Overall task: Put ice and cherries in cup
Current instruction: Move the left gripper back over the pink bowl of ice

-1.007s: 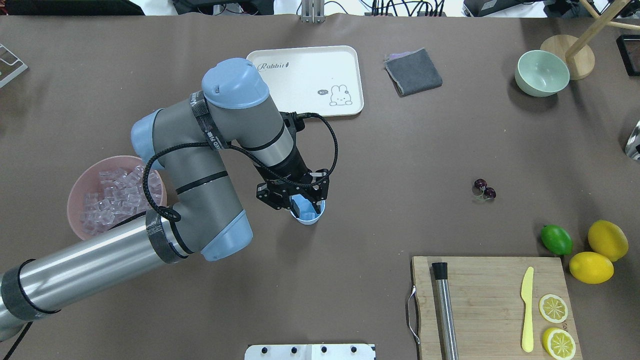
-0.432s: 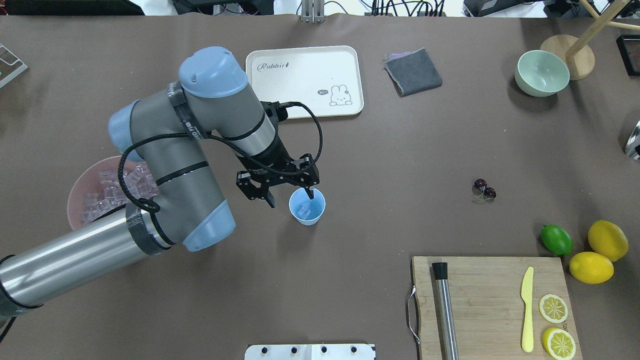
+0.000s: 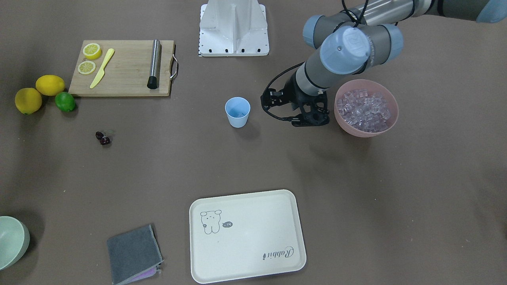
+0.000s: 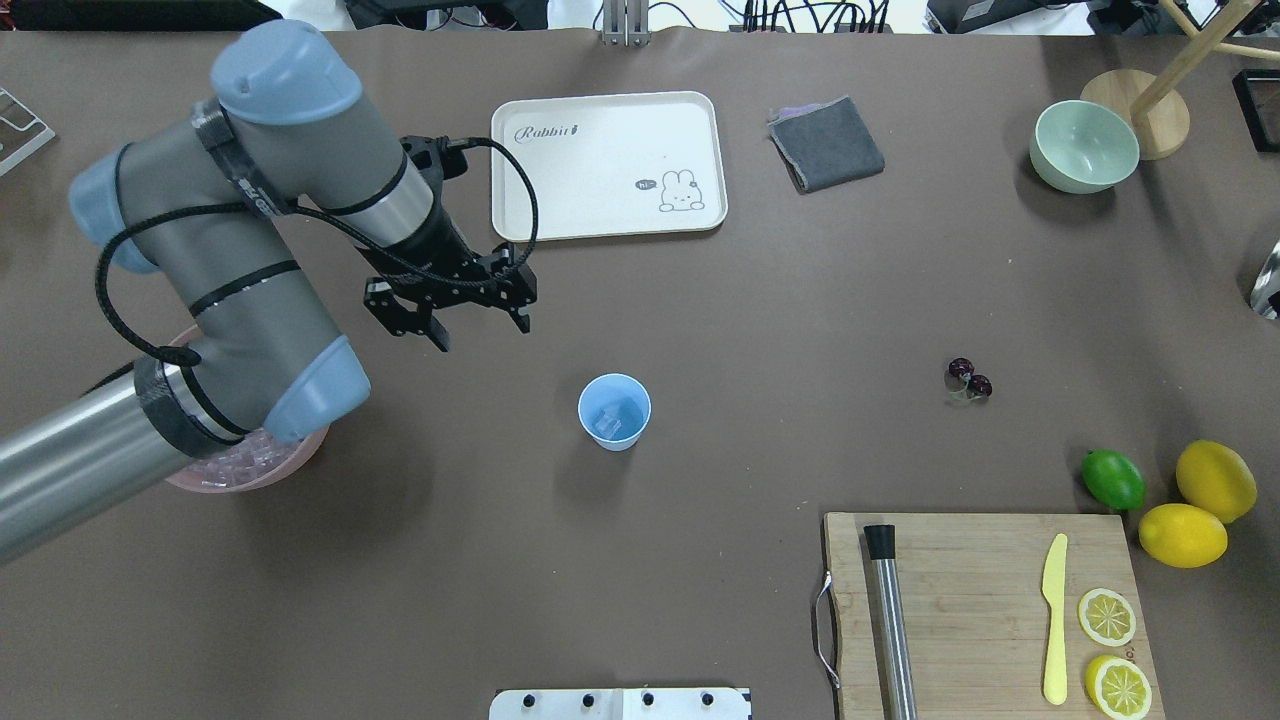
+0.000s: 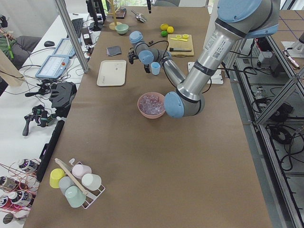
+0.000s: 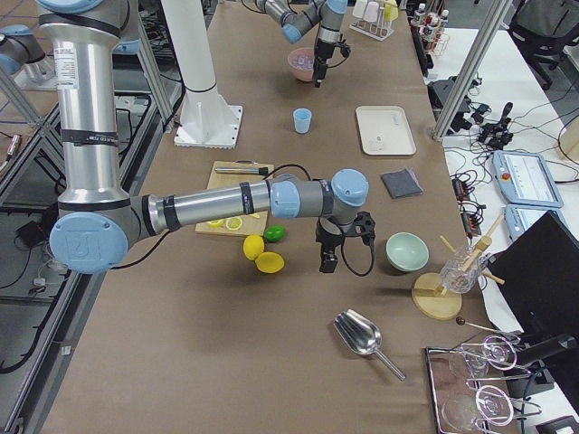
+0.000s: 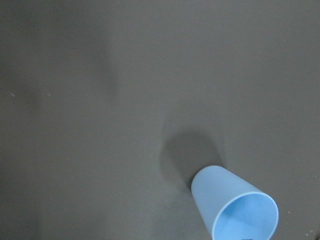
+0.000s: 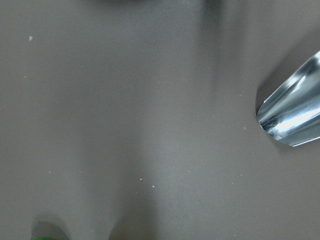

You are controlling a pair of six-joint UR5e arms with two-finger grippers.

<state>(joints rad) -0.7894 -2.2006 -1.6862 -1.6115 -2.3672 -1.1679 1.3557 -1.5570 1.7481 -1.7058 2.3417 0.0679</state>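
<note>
The light blue cup point(image 4: 614, 412) stands upright mid-table, with ice point(image 4: 610, 424) lying in its bottom; it also shows in the front view point(image 3: 237, 112) and low in the left wrist view point(image 7: 235, 207). More ice point(image 3: 365, 107) fills the pink bowl point(image 3: 355, 130). My left gripper point(image 4: 481, 331) hangs open and empty between cup and bowl, clear of both. The dark cherries point(image 4: 969, 377) lie alone on the table to the right. My right gripper point(image 6: 329, 262) shows only in the right side view, beside the lime; it is open.
A white tray point(image 4: 608, 165) and a grey cloth point(image 4: 826, 144) lie at the far side. A cutting board point(image 4: 985, 610) carries a knife, lemon slices and a metal rod. A lime point(image 4: 1112, 479), lemons, a green bowl point(image 4: 1084, 146) and a metal scoop point(image 8: 292, 120) sit on the right.
My left gripper was low over the cup, then opened, leaving ice in it. It has since drawn back up and to the left, toward the pink bowl.
</note>
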